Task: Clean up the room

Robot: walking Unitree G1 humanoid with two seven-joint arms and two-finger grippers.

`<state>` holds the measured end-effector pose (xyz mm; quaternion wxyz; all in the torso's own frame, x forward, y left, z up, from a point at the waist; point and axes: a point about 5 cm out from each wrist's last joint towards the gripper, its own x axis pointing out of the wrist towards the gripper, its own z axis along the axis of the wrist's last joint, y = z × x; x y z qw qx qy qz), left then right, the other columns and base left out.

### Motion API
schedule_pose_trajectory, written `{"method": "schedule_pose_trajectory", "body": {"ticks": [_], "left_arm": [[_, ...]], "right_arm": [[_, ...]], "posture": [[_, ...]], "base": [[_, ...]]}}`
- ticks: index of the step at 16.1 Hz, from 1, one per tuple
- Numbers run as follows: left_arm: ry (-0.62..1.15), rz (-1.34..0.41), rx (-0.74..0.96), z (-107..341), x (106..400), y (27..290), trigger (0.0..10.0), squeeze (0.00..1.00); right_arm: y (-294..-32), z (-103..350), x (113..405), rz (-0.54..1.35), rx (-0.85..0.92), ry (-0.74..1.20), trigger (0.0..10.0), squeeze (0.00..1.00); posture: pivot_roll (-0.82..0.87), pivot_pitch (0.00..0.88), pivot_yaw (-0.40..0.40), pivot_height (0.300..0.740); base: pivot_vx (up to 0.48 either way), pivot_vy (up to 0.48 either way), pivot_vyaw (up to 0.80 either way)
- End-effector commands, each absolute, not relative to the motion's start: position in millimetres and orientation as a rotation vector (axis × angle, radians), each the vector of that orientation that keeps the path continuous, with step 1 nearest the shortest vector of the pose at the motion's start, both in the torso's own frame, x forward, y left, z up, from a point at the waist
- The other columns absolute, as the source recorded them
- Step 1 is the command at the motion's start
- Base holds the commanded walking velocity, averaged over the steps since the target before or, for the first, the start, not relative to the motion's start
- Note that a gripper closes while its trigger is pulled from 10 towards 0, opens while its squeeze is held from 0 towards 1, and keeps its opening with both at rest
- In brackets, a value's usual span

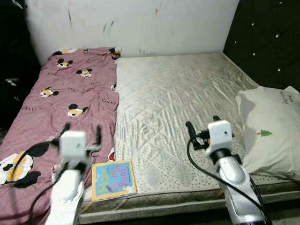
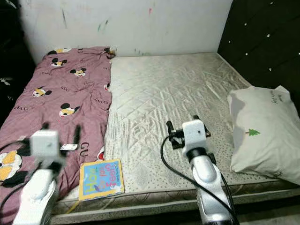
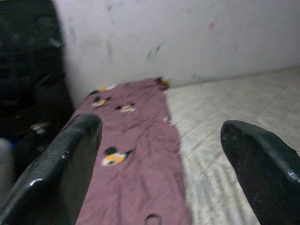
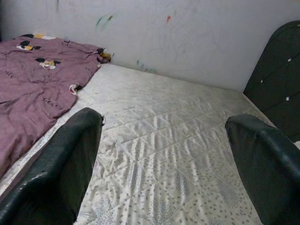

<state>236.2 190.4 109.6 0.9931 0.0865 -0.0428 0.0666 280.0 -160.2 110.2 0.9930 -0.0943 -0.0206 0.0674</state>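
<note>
A pink Mickey Mouse blanket (image 1: 70,93) lies spread along the left side of a bare quilted mattress (image 1: 178,93). A colourful children's book (image 1: 113,179) rests flat at the mattress's near edge, beside the blanket. A white pillow (image 1: 274,131) with a small green tree print sits at the right edge. My left gripper (image 1: 82,131) is open above the blanket's near end, just left of the book. Over the near middle of the mattress my right gripper (image 1: 202,123) is open too, with nothing between its fingers (image 4: 70,159). Blanket (image 3: 136,154) and mattress appear beyond the left fingers (image 3: 61,159).
A white wall (image 1: 140,23) with paint marks runs behind the bed. A dark tufted headboard (image 1: 267,42) stands at the right. Dark furniture (image 1: 11,70) fills the left edge. Black cables trail from both arms over the bed's front edge.
</note>
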Motion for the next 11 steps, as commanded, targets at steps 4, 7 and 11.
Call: {"method": "schedule_pose_trajectory", "body": {"ticks": [4, 7, 11], "left_arm": [[-0.105, 0.21, 0.161, 118.7, 232.9, 204.3, 10.0, 0.0], [-0.099, 0.147, 0.079, 122.1, 237.2, 192.6, 10.0, 0.0], [-0.089, -0.001, -0.022, 125.1, 244.0, 170.7, 10.0, 0.0]], "right_arm": [[-155.7, 112.9, 284.7, 0.111, -0.104, -0.023, 10.0, 0.0], [-148.7, 113.9, 287.0, 0.118, -0.064, -0.017, 10.0, 0.0], [-152.1, 114.6, 287.9, 0.095, -0.028, -0.001, 10.0, 0.0]], "posture": [[-0.03, 0.0, -0.027, 0.74], [-0.04, 0.0, -0.023, 0.74], [-0.04, 0.0, -0.017, 0.74]], "base": [[0.0, 0.0, 0.0], [0.0, 0.0, 0.0], [0.0, 0.0, 0.0]]}}
